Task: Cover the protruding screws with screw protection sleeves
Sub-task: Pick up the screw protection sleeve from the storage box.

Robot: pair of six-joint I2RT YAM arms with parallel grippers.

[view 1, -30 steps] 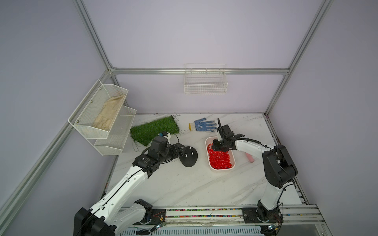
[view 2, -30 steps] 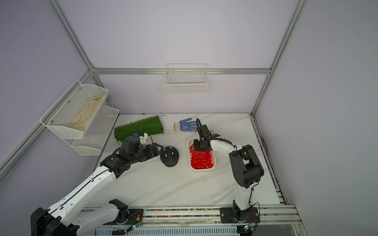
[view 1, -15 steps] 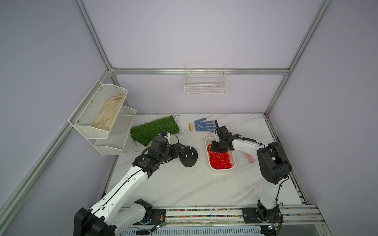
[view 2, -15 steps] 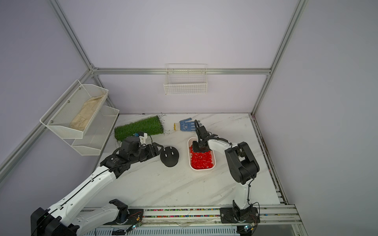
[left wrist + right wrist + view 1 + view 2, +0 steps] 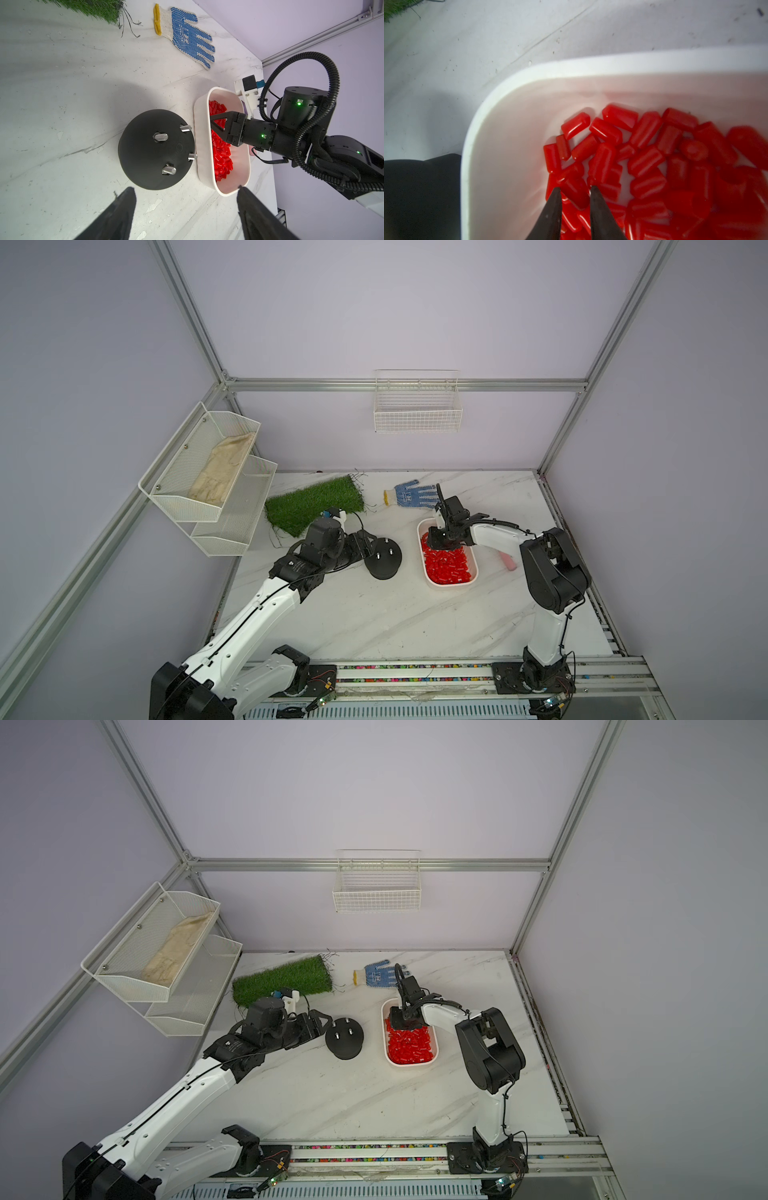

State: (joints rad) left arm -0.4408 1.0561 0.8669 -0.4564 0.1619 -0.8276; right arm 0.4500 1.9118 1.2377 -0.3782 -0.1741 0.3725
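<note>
I had the left gripper (image 5: 365,545) parked well above the marble table (image 5: 374,614), just beside the black dome base (image 5: 384,562). Its fingers (image 5: 124,207) were spread wide with nothing between them. In the left wrist view, the four protruding screws (image 5: 161,136) stuck up from the top of the base as bare silver metal.

The white tray (image 5: 451,585) sat just beside the base, on its far side from the left arm, and was heaped with red screw protection sleeves (image 5: 446,566). My right gripper (image 5: 440,545) was dipped into the tray's far end. In the right wrist view its fingers (image 5: 550,214) were only narrowly apart, their tips down among the sleeves, and one sleeve lay across the gap. I could not tell whether it was actually pinched.

Beyond the tray, a blue-dotted glove (image 5: 411,493) lay flat on the table. An artificial grass mat (image 5: 313,506) lay beyond the left gripper.
</note>
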